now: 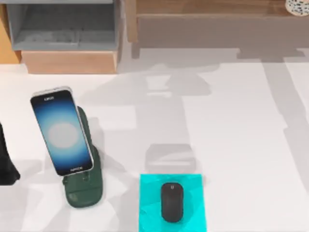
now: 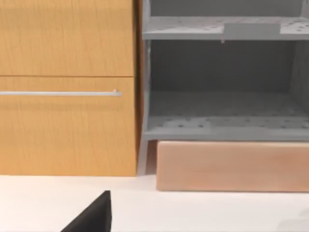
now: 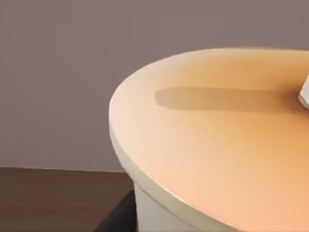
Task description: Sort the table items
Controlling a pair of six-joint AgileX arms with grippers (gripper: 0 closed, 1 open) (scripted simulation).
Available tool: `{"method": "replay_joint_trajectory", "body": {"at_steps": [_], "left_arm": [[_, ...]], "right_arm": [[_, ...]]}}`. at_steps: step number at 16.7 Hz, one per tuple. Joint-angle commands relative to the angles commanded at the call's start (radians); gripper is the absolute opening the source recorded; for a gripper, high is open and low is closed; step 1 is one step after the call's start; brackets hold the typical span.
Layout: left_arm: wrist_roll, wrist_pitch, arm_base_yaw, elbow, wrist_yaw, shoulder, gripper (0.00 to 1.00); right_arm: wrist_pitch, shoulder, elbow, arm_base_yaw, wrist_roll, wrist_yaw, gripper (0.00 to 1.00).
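The smartphone (image 1: 61,131) leans with its blue-white screen lit on a dark green stand (image 1: 83,191) at the table's left. Near the front edge, the black mouse (image 1: 172,202) lies on a cyan mat (image 1: 149,203). The speckled base of the cup (image 1: 297,6) shows on the wooden shelf at the back right. In the right wrist view the cup's cream body (image 3: 207,145) is very close, with a dark part of my right gripper (image 3: 118,217) beside it. My left arm (image 1: 6,166) is parked at the left edge. A black part of my left gripper (image 2: 94,217) hangs over the table.
A grey open shelf unit (image 1: 63,26) on a light wood block (image 1: 70,62) stands at the back left, next to an orange-brown cabinet (image 2: 67,96) with a metal handle. A wooden shelf (image 1: 212,19) runs along the back right.
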Motion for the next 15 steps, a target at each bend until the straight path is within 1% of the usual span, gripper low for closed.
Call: {"method": "replay_joint_trajectory", "body": {"at_steps": [4,7,10,15], "left_arm": [[0.0,0.0,0.0,0.0,0.0,0.0,1.0],[0.0,0.0,0.0,0.0,0.0,0.0,1.0],[0.0,0.0,0.0,0.0,0.0,0.0,1.0],[0.0,0.0,0.0,0.0,0.0,0.0,1.0]], "right_arm": [[-0.216,0.069,0.179,-0.01,0.021,0.014,0.0],[-0.327,0.114,0.287,-0.016,0.029,0.021,0.0],[-0.379,0.139,0.344,-0.02,0.029,0.026,0.0],[-0.381,0.135,0.345,-0.014,0.03,0.025,0.0]]}}
